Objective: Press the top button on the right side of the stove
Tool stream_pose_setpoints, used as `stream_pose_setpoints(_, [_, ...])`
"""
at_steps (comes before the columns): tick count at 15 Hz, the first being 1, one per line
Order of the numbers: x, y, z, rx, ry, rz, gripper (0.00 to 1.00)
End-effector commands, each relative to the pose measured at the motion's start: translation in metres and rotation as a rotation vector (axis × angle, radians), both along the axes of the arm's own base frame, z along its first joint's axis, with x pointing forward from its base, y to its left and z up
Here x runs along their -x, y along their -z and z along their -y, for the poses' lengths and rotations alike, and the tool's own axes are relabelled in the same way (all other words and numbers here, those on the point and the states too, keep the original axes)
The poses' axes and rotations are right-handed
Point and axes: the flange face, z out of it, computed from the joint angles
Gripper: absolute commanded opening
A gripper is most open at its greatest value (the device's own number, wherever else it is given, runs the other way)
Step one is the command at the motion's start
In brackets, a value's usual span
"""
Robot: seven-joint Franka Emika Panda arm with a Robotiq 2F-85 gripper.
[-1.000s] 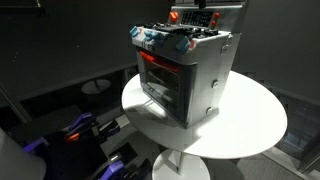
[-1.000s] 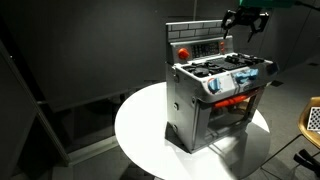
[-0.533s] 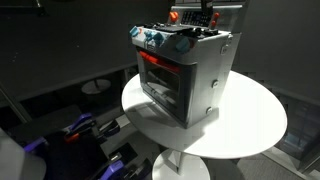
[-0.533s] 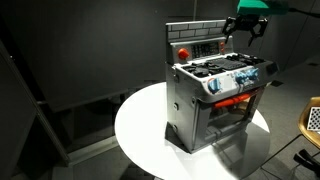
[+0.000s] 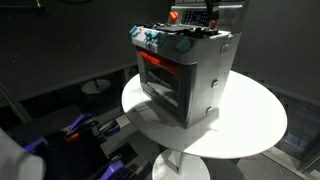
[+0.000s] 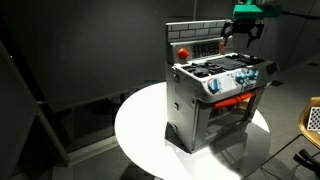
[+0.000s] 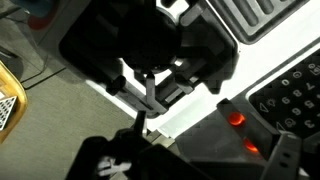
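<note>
On a round white table (image 6: 140, 135), the stove (image 6: 200, 100) stands upright while the gripper (image 6: 245, 36), jaws apart, hovers by its back panel (image 6: 190, 45). A clean press likely needs one fingertip squared on the button, then a gentle push.

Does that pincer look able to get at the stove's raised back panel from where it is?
Probably yes: in an exterior view the pincer hangs by the upper corner of the back panel on the stove, with only open air between them.
</note>
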Motion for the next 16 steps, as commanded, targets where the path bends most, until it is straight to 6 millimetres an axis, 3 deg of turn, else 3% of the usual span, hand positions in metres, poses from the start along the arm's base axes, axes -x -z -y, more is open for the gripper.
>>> stream_pose_setpoints(1, [-0.013, -0.004, 0.002, 0.007, 0.029, -0.011, 1.0])
stream_pose_setpoints(11, [-0.033, 0.0, 0.007, 0.011, 0.036, -0.021, 1.0])
stream_pose_setpoints(16, [-0.022, -0.005, -0.002, -0.028, -0.026, -0.061, 1.0])
